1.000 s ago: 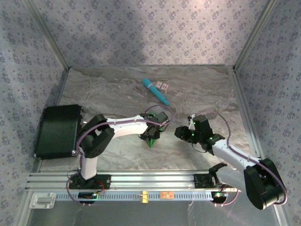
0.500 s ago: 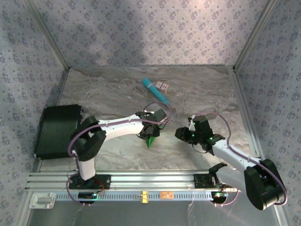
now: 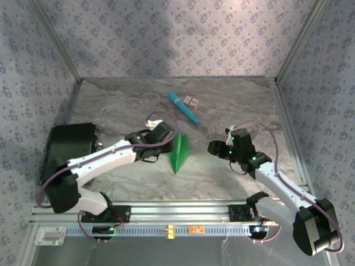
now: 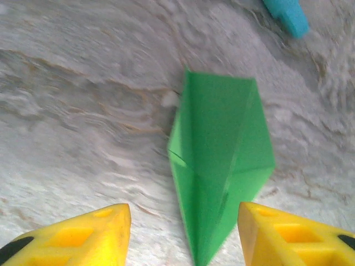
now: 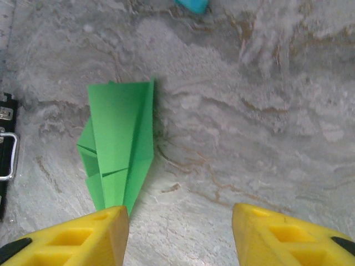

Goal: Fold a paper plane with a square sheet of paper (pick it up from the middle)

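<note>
Two hands are seen | left hand [image 4: 183,217] is held spread, nothing is pinched | right hand [image 5: 180,217] is held spread, nothing is pinched | paper plane [image 3: 179,154] is laid flat on the surface [image 3: 233,105] between them, sharp end turned to the near edge | teal stick [image 3: 184,107] is laid near, behind it

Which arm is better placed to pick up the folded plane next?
Likely left: the paper plane lies just ahead of the open left gripper, while the right gripper stands farther off.
</note>
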